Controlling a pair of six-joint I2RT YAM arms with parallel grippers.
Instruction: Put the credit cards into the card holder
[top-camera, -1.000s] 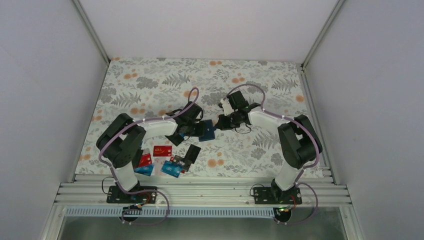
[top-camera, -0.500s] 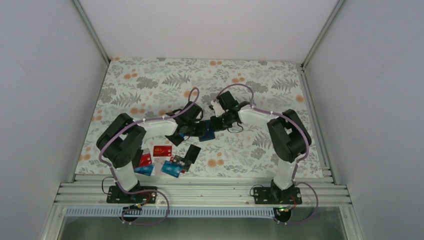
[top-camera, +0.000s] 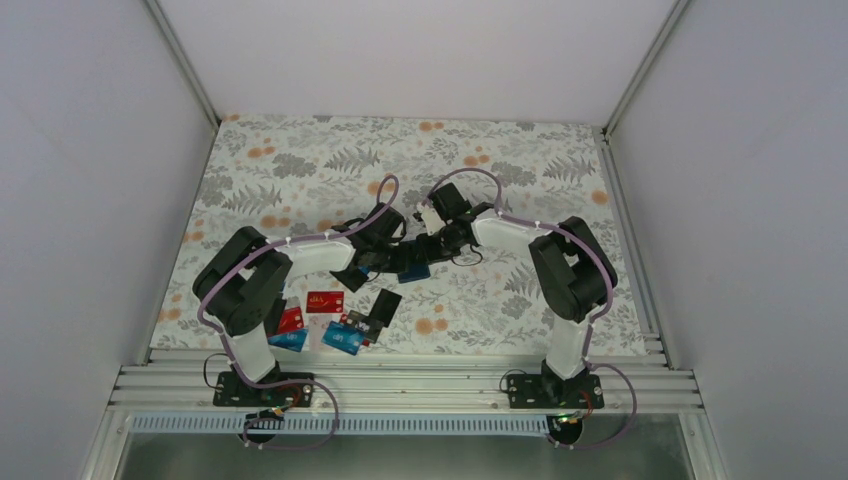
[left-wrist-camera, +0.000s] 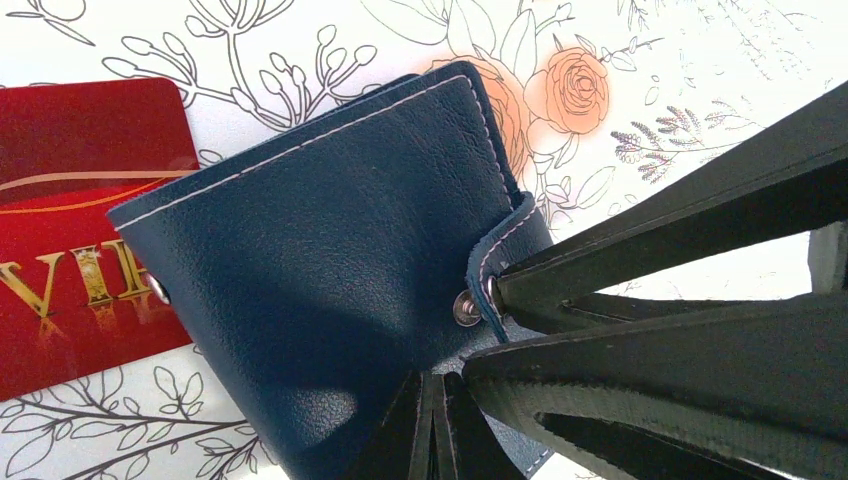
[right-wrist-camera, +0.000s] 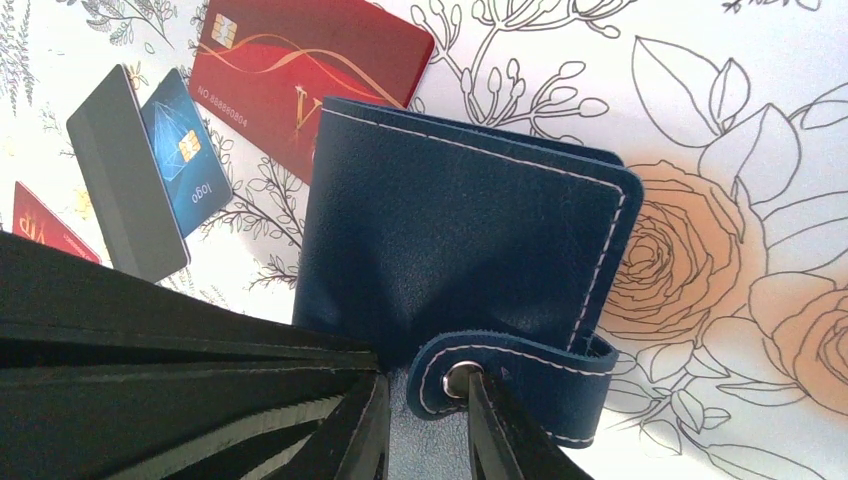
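Top: navy-blue leather card holder (top-camera: 414, 266) lies folded mid floral worktop (top-camera: 300, 170) between my left end effector (top-camera: 388, 262) and right end effector (top-camera: 427, 249); left wrist: left steadies holder's body beside tab, grip unclear; right wrist: right's jaws parted astride snap, likely to unfasten.

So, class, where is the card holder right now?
In the top view, the card holder lies mid-table between the left gripper and right gripper, a red card at its edge.
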